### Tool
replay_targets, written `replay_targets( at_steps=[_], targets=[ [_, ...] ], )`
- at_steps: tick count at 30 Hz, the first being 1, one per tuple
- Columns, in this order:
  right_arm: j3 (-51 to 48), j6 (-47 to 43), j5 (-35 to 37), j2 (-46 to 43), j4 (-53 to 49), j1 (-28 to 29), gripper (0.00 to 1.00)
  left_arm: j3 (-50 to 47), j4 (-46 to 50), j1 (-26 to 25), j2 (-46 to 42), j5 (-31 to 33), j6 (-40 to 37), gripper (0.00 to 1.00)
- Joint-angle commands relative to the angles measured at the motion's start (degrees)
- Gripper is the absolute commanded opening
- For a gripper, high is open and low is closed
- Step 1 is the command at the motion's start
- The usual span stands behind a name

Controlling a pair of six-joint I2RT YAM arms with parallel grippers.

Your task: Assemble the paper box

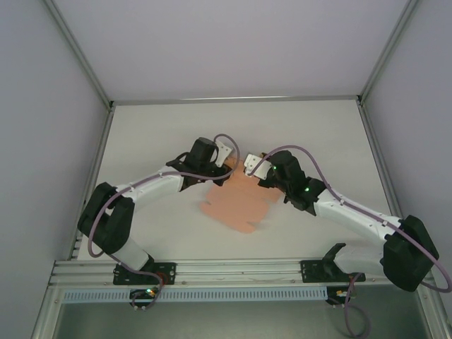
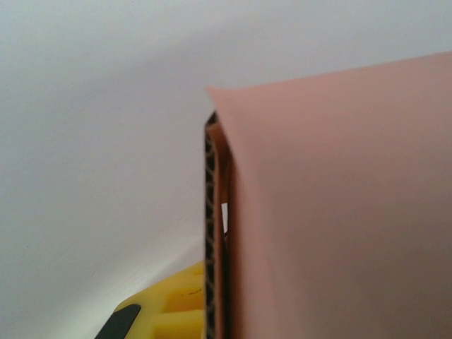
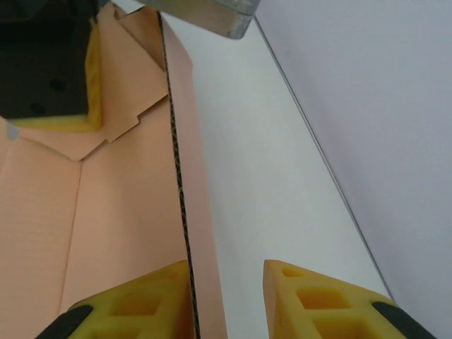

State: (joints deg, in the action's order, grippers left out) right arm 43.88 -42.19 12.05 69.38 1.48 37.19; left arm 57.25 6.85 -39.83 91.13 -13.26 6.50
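Observation:
The paper box (image 1: 236,205) is a salmon-pink die-cut card sheet lying mostly flat mid-table, with its far edge folded up. My left gripper (image 1: 224,167) is at that far edge on the left. In the left wrist view it (image 2: 219,282) is shut on the upright doubled flap (image 2: 339,212). One yellow finger (image 2: 162,307) presses the corrugated edge and the other is hidden behind the card. My right gripper (image 1: 253,169) is at the same edge. In the right wrist view it (image 3: 226,267) is open around an upright flap (image 3: 187,141), which rests on the left finger (image 3: 134,304) with a gap to the right finger (image 3: 318,296).
The white table (image 1: 318,134) is boxed in by grey walls at the left, back and right. An aluminium rail (image 1: 233,272) runs along the near edge, where both arm bases are bolted. There is bare table on all sides of the sheet.

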Motion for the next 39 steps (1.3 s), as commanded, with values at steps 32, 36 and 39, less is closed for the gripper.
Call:
replay_targets(
  at_steps=[32,36,39],
  targets=[
    [14.5,3.7,-17.9,8.9,-15.8,-3.5,0.59,1.0,6.6,1.1,1.3,1.9,-1.7,0.0],
    [13.2,3.6,-14.6,10.2,-11.8,-2.5,0.46,0.9,6.4,1.1,1.1,1.4,-0.7,0.0],
    [12.6,3.1,-13.1,12.1,-10.0,-1.8,0.33,1.4,6.7,1.1,1.3,0.5,0.0,0.0]
  ],
)
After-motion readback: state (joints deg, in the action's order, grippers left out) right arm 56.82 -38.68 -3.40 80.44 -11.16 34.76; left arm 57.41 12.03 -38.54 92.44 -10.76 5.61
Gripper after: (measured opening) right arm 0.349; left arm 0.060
